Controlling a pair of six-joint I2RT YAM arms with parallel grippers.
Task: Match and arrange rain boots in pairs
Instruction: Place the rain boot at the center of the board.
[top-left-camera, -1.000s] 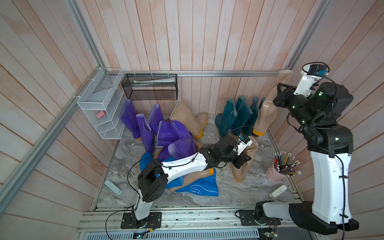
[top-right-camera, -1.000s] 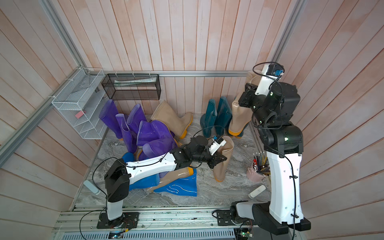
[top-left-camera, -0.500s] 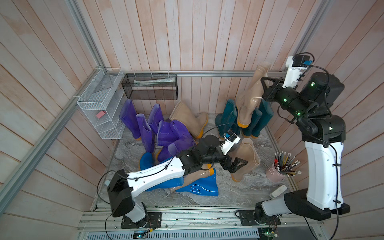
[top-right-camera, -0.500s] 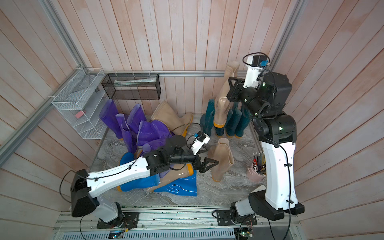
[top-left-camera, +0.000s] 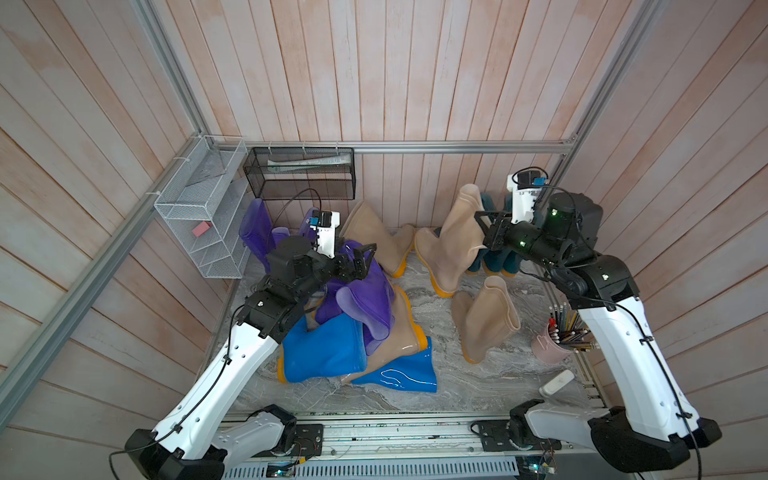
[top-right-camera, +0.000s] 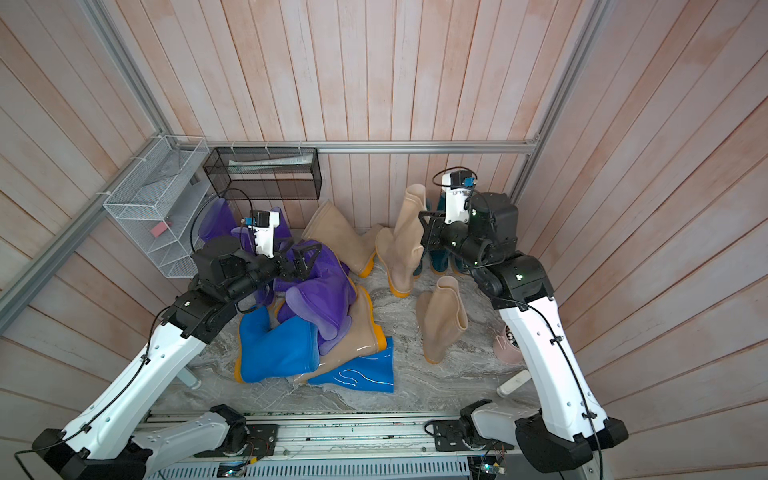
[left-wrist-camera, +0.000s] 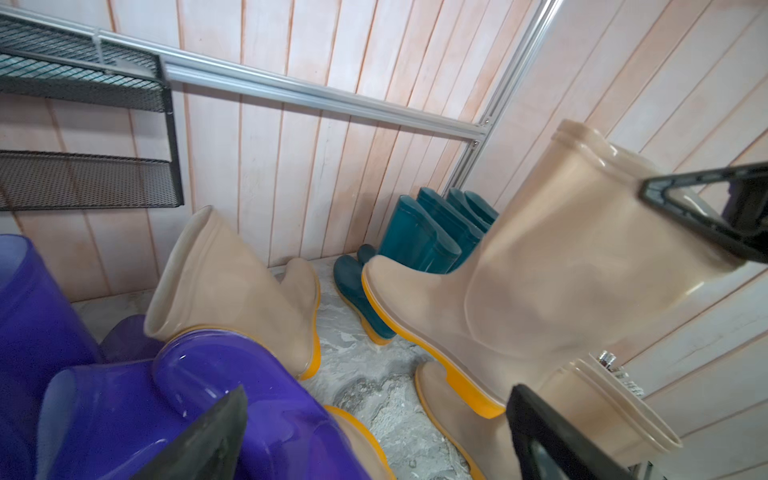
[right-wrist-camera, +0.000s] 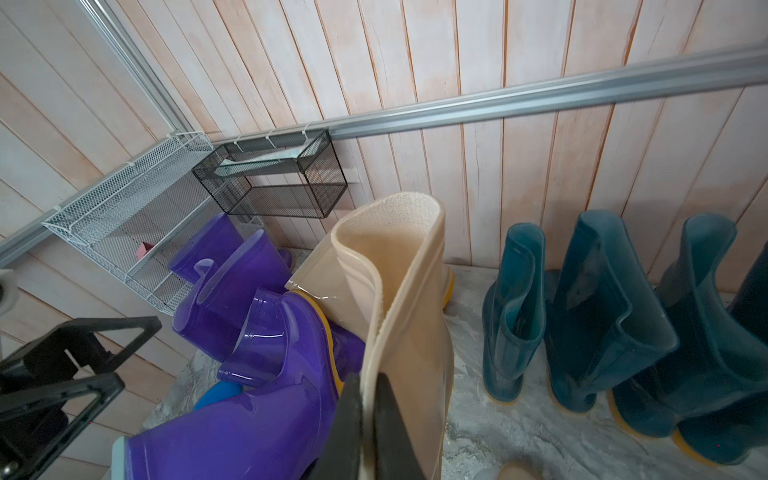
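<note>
The right gripper is clamped on the top rim of a beige rain boot, holding it just in front of the dark teal boots standing in a row at the back, while the left gripper, jaws spread wide and empty, hovers over the heaped purple boots and blue boots.

The glossy translucent purple rubber boots, glossy dark teal rubber boots, glossy beige rubber boots and glossy bright blue rubber boots have yellow-orange soles.

- Stone-look surface: grey-white marbled veining.
- Vertical wooden wall planks: pale pink.
- Rectangular mesh wall basket: black.
- Wire mesh wall shelf: white, containing one pink block.
- Pencil cup: pink.
- Robot arms: white links, black joints.
</note>
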